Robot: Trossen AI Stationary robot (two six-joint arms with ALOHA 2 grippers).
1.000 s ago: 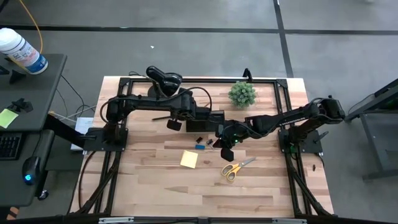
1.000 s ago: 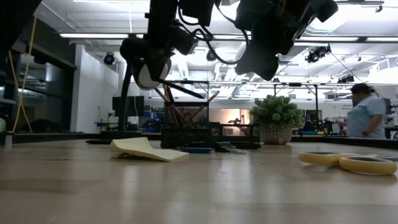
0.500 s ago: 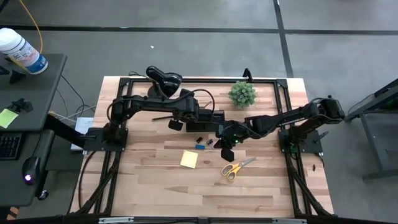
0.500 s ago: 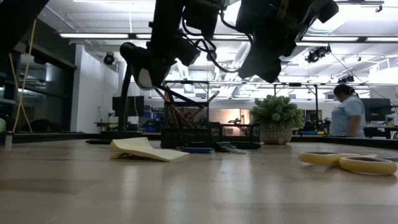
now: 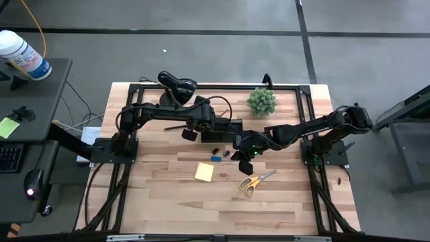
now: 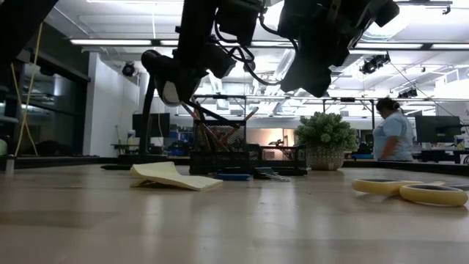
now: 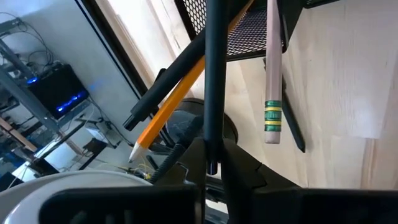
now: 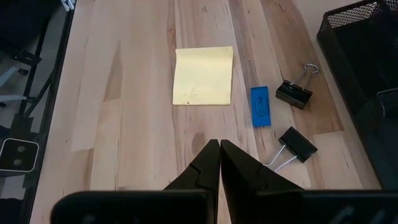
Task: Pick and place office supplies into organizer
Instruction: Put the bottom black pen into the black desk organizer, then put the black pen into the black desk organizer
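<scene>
The black mesh organizer (image 5: 227,128) stands mid-table; orange pencils and a dark pen (image 7: 214,74) lean out of its tall cup (image 6: 218,136). My left gripper (image 5: 190,133) hangs just left of it, shut on that pen. My right gripper (image 5: 244,161) hovers shut above the table, clear of everything. Below it, flat on the wood, lie the yellow sticky-note pad (image 8: 203,75), the blue block (image 8: 262,106) and two black clips (image 8: 293,93) (image 8: 298,144). The yellow-handled scissors (image 5: 254,181) lie nearer the near edge. My left gripper pinches the dark pen by its free end (image 7: 212,167), between the two fingers, only at their free ends. The fingers lie along the pen, coming from the table's left. The pen slants down into the organizer's cup, its other end hidden inside.
A green potted plant (image 5: 261,101) and a black desk lamp (image 5: 176,86) stand by the far edge behind the organizer. Bare wood stretches toward the near edge (image 5: 201,208). A person (image 6: 392,136) moves in the room beyond the table.
My left gripper has shifted slightly toward the organizer and then held still. My right gripper has stayed in place. The person in the background has walked toward the picture's left.
</scene>
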